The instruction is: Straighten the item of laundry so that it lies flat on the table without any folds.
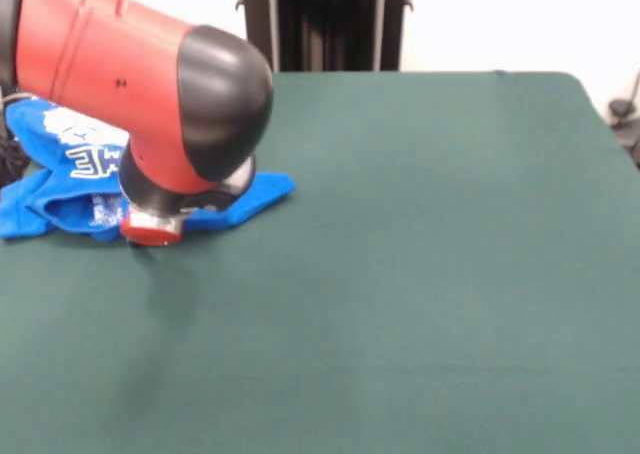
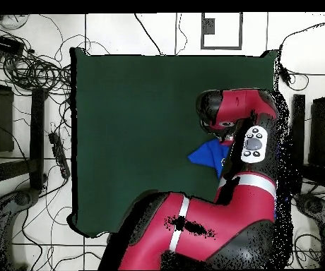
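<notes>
Bare worktop (image 1: 420, 274) up front; shirt (image 1: 70, 189) bunched at edge under my arm (image 1: 140, 74). Tool state hidden, can't tell. Flattening remains.

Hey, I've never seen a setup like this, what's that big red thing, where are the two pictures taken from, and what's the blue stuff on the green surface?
The big red and black thing is a robot arm. One picture looks across the table, which is covered in dark green cloth; the other looks straight down from above, so the two are turned half round against each other. The blue thing is a small T-shirt with white print, lying crumpled and folded near one table edge. The arm reaches down over it, hiding much of it; from above only a blue corner peeks out. The arm's end is pressed low at the shirt, but the pictures do not show whether anything is held.
</notes>
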